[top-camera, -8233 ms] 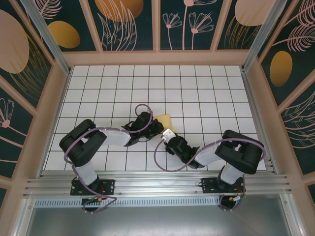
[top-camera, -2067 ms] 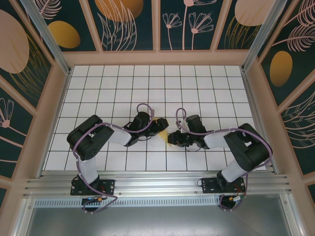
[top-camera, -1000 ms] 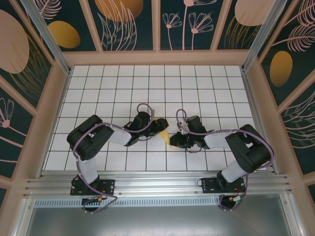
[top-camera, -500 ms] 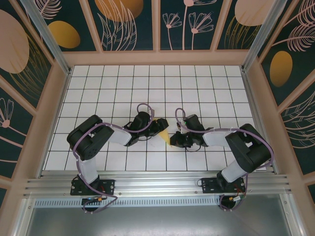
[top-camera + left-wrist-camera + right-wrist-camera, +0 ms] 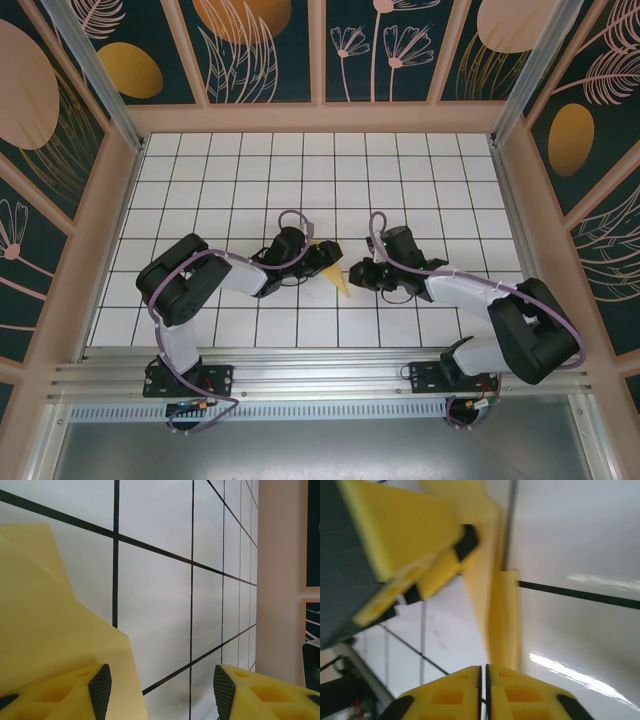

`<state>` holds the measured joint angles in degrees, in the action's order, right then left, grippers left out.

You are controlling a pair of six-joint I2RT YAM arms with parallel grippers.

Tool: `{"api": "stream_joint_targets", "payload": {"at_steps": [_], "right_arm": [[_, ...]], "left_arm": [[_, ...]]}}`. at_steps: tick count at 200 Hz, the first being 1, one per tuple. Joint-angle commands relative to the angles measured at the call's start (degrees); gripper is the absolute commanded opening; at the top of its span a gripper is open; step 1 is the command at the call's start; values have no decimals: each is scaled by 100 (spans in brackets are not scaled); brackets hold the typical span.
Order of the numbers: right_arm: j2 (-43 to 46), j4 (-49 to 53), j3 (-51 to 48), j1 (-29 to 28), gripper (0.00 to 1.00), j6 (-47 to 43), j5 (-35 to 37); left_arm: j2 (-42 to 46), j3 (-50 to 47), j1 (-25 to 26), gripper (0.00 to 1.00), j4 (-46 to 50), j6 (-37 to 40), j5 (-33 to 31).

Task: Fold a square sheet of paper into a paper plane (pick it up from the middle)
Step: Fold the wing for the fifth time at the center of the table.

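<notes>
Partly under spread left hand (image 5: 161,687), yellow paper (image 5: 50,630) (closed right hand (image 5: 483,676) beside)

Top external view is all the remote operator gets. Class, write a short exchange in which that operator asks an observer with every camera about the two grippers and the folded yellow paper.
Operator: Left side first: open or shut?
Observer: In the left wrist view, the left gripper is open, with white tile showing between its fingers.
Operator: What lies near it?
Observer: The folded yellow paper lies beside one finger and reaches partway into the gap.
Operator: And the right side?
Observer: In the right wrist view, the right gripper is shut, its fingertips meeting, with the paper's narrow strip just ahead of them.
</notes>
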<state>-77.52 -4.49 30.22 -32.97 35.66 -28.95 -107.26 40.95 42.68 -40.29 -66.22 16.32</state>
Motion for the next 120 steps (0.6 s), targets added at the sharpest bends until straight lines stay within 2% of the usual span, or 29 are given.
{"api": "stream_joint_targets", "payload": {"at_steps": [1, 55, 120], "right_arm": [[-278, -864, 46, -20, 10, 310, -771], [-957, -1098, 268, -78, 9, 448, -850], [-890, -992, 291, -182, 10, 315, -662]], "left_arm": [[-326, -51, -23, 59, 707, 100, -59], [-346, -17, -24, 60, 707, 85, -41], [-356, -31, -27, 60, 698, 101, -31]]}}
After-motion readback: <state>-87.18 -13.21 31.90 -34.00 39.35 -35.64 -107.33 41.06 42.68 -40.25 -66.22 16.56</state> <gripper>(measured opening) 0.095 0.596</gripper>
